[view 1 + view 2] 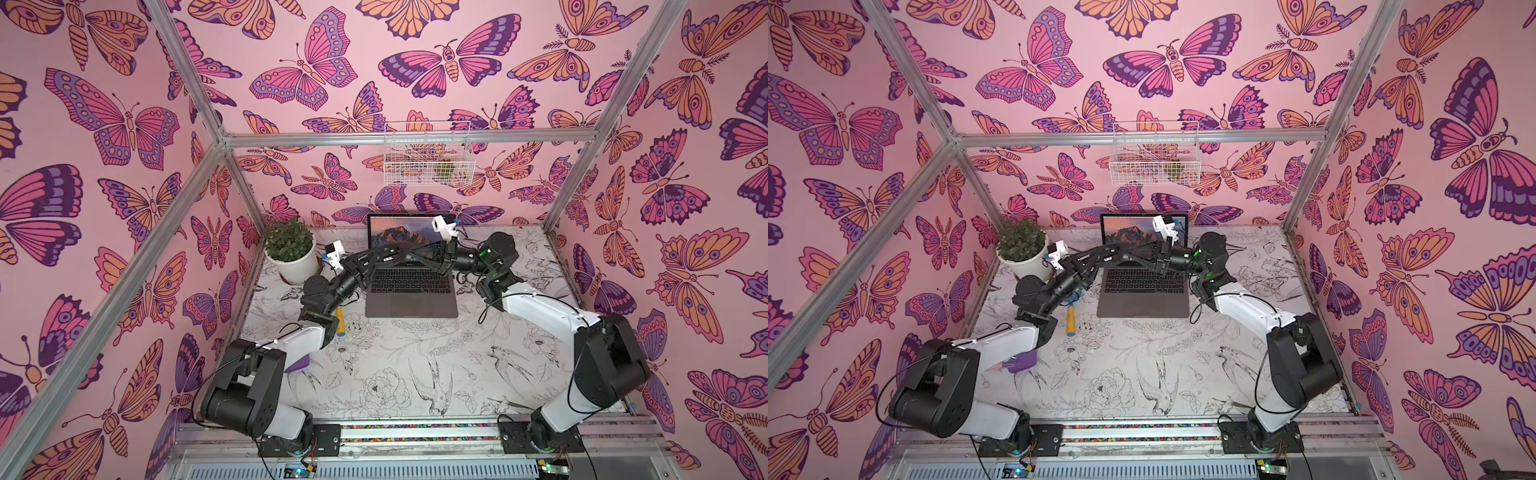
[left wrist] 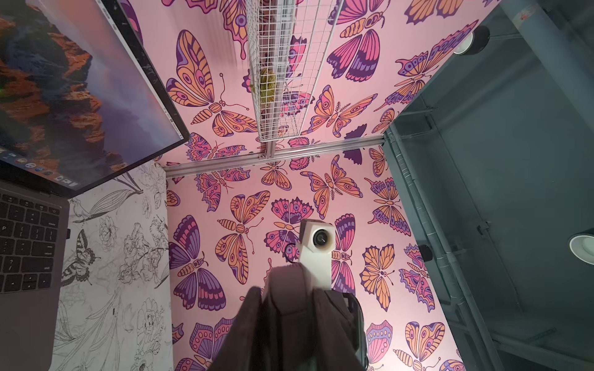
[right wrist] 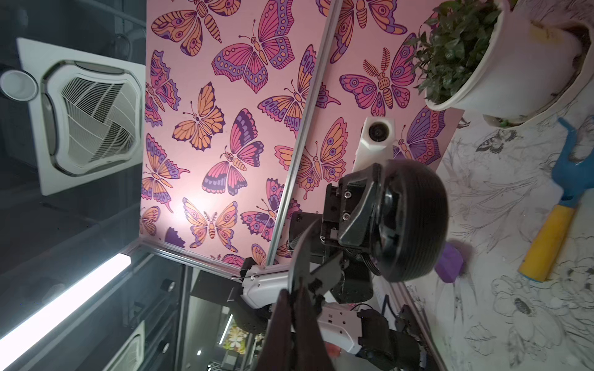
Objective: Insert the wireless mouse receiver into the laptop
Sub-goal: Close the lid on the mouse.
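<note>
The laptop (image 1: 411, 299) (image 1: 1144, 299) stands open at the back of the table, its screen (image 2: 64, 80) showing orange mountains. Both grippers meet above its hinge. My left gripper (image 1: 377, 252) (image 2: 291, 295) is shut on the black wireless mouse (image 3: 411, 221) (image 2: 287, 279). My right gripper (image 1: 417, 252) (image 3: 291, 294) faces it tip to tip. It is shut on the end of a thin black curved piece (image 3: 302, 250) that reaches towards the mouse. I cannot make out the receiver itself.
A potted plant (image 1: 291, 257) stands left of the laptop. A yellow and blue tool (image 1: 1071, 320) and a purple object (image 1: 1021, 361) lie under the left arm. A white wire basket (image 1: 428, 153) hangs on the back wall. Metal frame posts stand at the corners.
</note>
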